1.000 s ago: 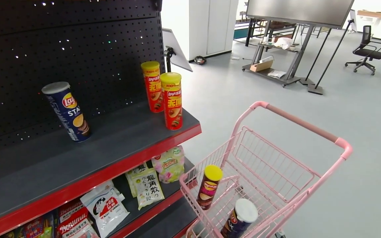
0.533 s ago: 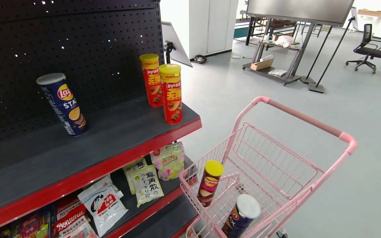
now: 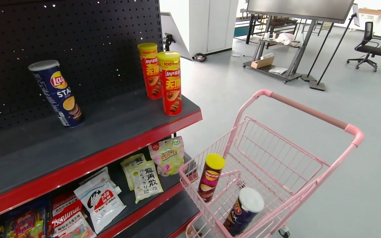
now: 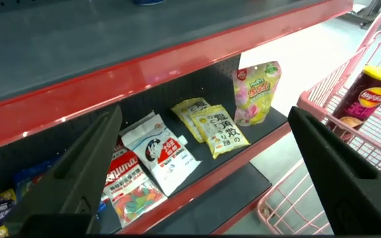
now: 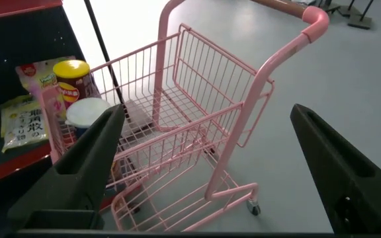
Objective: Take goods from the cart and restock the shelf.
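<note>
A pink cart stands right of the shelf. In its near corner a maroon chip can with a yellow lid is upright, and a dark blue can with a white lid leans beside it. On the upper shelf board stand a blue can and two red cans. My left gripper is open before the lower shelf, holding nothing. My right gripper is open in front of the cart, apart from the maroon can and the white-lidded can.
Snack bags lie on the lower shelf: a green bag, yellow bags, a white bag. The upper board has free room between the blue and red cans. Open grey floor lies right of the cart; a stand and an office chair are far behind.
The whole head picture has slid upward, so the camera has moved. The cans, bags and cart keep their places relative to one another.
</note>
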You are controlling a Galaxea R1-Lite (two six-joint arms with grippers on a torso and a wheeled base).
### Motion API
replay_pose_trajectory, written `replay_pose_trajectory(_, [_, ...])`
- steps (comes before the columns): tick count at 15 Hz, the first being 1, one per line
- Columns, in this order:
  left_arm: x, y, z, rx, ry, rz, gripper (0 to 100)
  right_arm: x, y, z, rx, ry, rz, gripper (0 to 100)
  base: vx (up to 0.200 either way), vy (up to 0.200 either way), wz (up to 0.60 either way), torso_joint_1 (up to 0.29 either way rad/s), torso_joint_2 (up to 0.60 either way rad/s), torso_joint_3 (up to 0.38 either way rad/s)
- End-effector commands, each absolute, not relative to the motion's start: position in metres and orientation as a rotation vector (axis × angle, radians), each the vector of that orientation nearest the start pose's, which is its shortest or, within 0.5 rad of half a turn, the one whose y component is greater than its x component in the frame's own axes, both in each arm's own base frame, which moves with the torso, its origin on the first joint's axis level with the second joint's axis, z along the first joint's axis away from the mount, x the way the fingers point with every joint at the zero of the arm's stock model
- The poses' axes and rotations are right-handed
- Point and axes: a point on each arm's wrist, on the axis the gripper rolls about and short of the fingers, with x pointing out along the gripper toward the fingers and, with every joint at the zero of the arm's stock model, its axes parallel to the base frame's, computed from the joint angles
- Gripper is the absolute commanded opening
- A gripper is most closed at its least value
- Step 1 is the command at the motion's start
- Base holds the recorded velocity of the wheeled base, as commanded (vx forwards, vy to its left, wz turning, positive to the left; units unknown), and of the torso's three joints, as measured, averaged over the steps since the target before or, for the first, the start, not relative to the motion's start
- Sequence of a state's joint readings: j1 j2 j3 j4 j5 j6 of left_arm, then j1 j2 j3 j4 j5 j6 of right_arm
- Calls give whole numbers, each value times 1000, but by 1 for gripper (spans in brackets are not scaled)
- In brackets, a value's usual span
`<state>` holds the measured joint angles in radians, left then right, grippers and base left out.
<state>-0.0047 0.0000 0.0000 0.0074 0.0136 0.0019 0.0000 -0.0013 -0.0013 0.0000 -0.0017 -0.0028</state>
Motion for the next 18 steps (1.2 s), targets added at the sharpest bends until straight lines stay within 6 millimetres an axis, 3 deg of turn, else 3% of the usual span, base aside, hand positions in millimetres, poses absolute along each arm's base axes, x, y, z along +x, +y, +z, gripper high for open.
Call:
replay_pose_trajectory(1, [-23, 0, 75, 2, 8, 9, 100, -23, 0, 76, -3, -2, -2, 100, 0, 0, 0, -144, 369, 222])
replay_pose_trajectory(4, [-23, 0, 75, 2, 8, 9, 100, -23, 0, 76, -3, -2, 0, 100, 0, 0, 0, -139, 362, 224])
replay_pose_trajectory(10, [-23, 0, 75, 2, 8, 9, 100, -23, 0, 76, -9, -2, 6, 100, 0, 0, 0, -13, 34, 21])
replay_pose_trajectory(11, [-23, 0, 75, 2, 8, 9, 100, -26, 1, 93, 4, -44, 42, 100, 0, 0, 0, 0, 0, 0])
replay_pose_trajectory(12, [-23, 0, 75, 3, 8, 9, 100, -13, 1, 176, 125, -57, 77, 100, 0, 0, 0, 0, 0, 0])
replay_pose_trajectory(13, [-23, 0, 75, 2, 8, 9, 100, 6, 2, 242, 316, -77, 104, 100, 0, 0, 0, 0, 0, 0])
replay_pose_trajectory(14, [-23, 0, 75, 2, 8, 8, 100, 24, 3, 265, 344, -50, 142, 100, 0, 0, 0, 0, 0, 0])
replay_pose_trajectory(15, [-23, 0, 75, 3, 8, 8, 100, 47, 6, 257, 317, 50, 207, 100, 0, 0, 0, 0, 0, 0])
replay_pose_trajectory(18, [-23, 0, 75, 2, 8, 9, 100, 102, 19, 180, 231, 436, 378, 100, 0, 0, 0, 0, 0, 0])
